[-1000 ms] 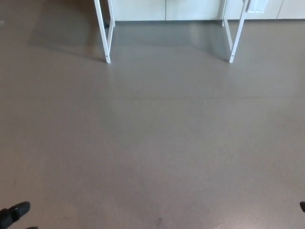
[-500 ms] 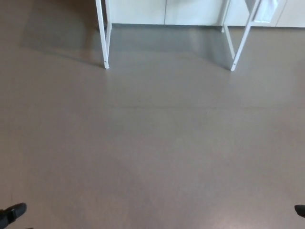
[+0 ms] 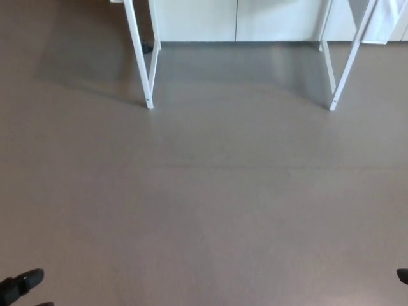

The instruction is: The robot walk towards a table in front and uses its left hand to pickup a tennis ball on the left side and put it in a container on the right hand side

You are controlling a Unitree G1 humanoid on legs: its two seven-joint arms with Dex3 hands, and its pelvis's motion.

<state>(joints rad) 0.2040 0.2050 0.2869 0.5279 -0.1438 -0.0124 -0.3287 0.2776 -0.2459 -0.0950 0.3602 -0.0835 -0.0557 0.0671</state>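
Only the lower part of the desk [image 3: 140,57] shows, at the far end of the room. There is a pair of thin white legs on the left and another pair on the right [image 3: 351,57], each pair narrowing to a foot on the floor [image 3: 210,204]. The top is cut off above the picture's edge, so neither the ball nor the container can be seen. Going by the task they should sit up there, ball to the left and container to the right, but nothing here confirms it.

Both arms hang low and wide, which suits walking rather than reaching. The left hand [image 3: 19,284] shows only as a black tip in the near left corner. The right hand [image 3: 403,275] is a mere sliver at the near right edge. I cannot tell whether either is spread or pressed together, and neither appears to carry anything.

Between the robot and the desk lies bare grey-brown floor with nothing standing in the way. A darker patch [image 3: 236,70] under the desk looks like its shadow. Behind it runs a row of pale cabinet fronts [image 3: 236,19]. A small dark thing [image 3: 147,46] sits by the far left leg, too small to name. Something white [image 3: 386,22] hangs at the far right, mostly out of frame. I judge the approach is unfinished: the desk is well apart from the hands, and the robot must close in squarely between the leg pairs before the left arm can reach.
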